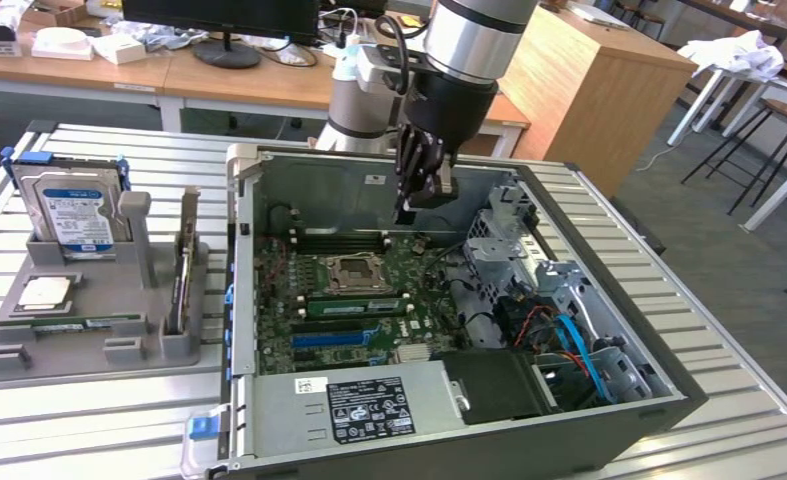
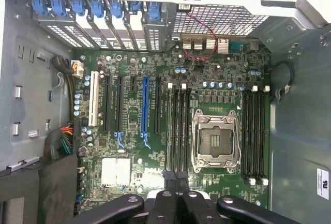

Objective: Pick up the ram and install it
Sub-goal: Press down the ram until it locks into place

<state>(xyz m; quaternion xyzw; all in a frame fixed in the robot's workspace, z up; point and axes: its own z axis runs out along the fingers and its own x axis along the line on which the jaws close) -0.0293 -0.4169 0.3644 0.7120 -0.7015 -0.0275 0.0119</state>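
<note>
The ram (image 1: 353, 304), a narrow green stick with black chips, stands on edge in a slot beside the empty CPU socket (image 1: 350, 272) on the motherboard inside the open computer case (image 1: 633, 400). In the wrist view the ram (image 2: 169, 125) appears as a thin green strip in the slot bank next to the socket (image 2: 216, 141). My gripper (image 1: 413, 212) hangs above the motherboard near the case's back wall, clear of the ram. The black fingers (image 2: 166, 195) are pressed together with nothing between them, so the gripper (image 2: 176, 178) is shut.
A grey holder (image 1: 86, 345) on the exterior view's left carries a blue-labelled hard drive (image 1: 76, 215), a square silver CPU chip (image 1: 46, 292), an upright card (image 1: 180, 270) and a flat green strip (image 1: 80, 323). The power supply (image 1: 366, 405) and drive cage (image 1: 553, 290) crowd the case.
</note>
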